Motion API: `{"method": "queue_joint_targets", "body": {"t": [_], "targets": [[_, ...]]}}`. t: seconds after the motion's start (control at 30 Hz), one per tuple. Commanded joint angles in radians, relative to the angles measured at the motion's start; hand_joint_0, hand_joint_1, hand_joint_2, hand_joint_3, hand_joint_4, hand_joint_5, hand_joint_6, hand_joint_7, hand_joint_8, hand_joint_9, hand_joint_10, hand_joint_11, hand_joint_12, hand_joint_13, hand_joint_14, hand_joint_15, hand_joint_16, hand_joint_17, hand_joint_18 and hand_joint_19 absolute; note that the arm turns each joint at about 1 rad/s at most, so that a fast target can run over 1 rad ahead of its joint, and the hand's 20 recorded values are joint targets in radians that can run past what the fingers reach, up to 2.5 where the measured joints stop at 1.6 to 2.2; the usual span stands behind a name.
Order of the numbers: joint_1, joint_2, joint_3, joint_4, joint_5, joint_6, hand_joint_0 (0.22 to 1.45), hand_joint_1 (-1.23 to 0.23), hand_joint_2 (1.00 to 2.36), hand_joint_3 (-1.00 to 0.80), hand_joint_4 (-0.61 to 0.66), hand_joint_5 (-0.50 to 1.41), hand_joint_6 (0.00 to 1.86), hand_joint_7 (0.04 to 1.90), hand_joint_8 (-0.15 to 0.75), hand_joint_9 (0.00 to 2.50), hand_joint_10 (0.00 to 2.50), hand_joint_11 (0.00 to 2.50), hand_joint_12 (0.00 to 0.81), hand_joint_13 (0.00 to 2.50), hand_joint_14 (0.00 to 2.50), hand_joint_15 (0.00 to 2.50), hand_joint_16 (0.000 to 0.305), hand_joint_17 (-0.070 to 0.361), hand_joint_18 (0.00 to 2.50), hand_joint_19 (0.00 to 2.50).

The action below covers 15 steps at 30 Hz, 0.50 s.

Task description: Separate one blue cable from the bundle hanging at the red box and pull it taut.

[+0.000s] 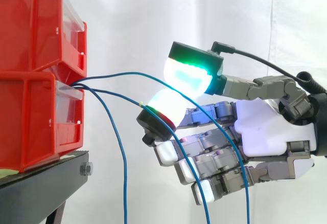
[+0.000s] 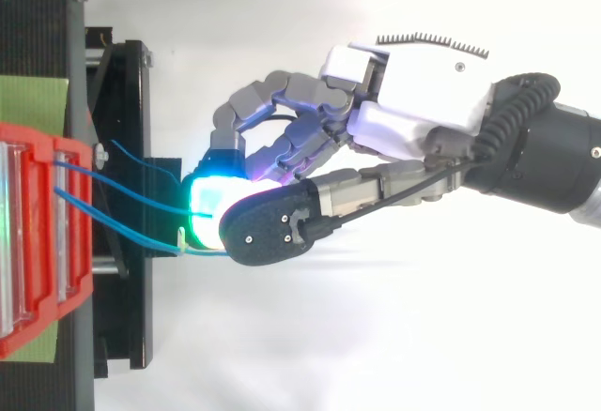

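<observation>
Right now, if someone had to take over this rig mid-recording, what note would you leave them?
Hand: the hand is shut on one blue cable, pinched between two glowing pads.
Where: that cable comes out at the lower red bin on the black stand. A second blue cable arcs across the hand, and a third blue cable hangs loose beside the bin.
Done: one cable is picked out and gripped.
Left: it runs almost straight to the bin with a slight bow, so it probably needs pulling away from the bin until taut.
</observation>
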Motion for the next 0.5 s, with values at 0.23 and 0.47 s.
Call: {"method": "queue_joint_targets", "body": {"t": [0.23, 0.47], "targets": [[0.000, 0.000, 0.000, 0.000, 0.000, 0.000, 0.62, -0.73, 1.02, -0.05, -0.02, -0.15, 0.96, 1.10, 0.365, 1.02, 0.01, 0.62, 0.379, 1.04, 0.02, 0.61, 0.052, 0.116, 0.90, 0.60], [0.002, 0.000, 0.000, 0.000, 0.005, 0.000, 0.62, -0.73, 1.01, -0.01, -0.02, -0.13, 0.95, 1.12, 0.400, 1.13, 0.01, 0.67, 0.413, 1.09, 0.02, 0.59, 0.057, 0.129, 0.95, 0.56]]}}
